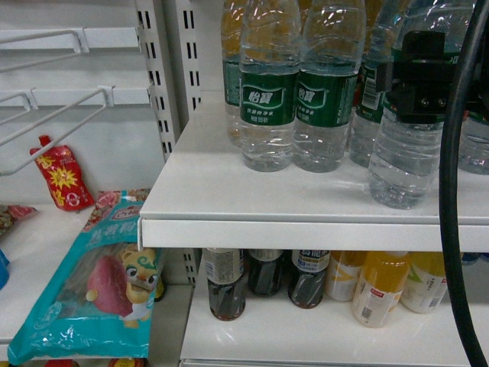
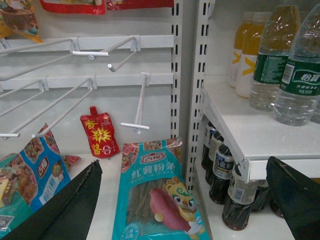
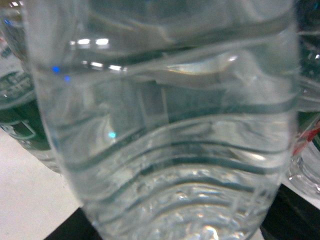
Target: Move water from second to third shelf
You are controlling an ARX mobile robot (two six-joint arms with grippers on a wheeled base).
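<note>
The water bottle is clear and ribbed. It stands at the right of the white shelf, a little in front of the row and close to the front edge. My right gripper is open round its labelled middle, hiding the label. In the right wrist view the bottle fills the frame between my dark fingers, with the gripper open round it. Other green-labelled water bottles stand in the row behind. My left gripper hangs open over a teal packet, holding nothing.
On the shelf below stand dark tea bottles and orange drink bottles. White wire hooks jut out at the left above a red pouch and the teal noodle packet. A black cable hangs at the right.
</note>
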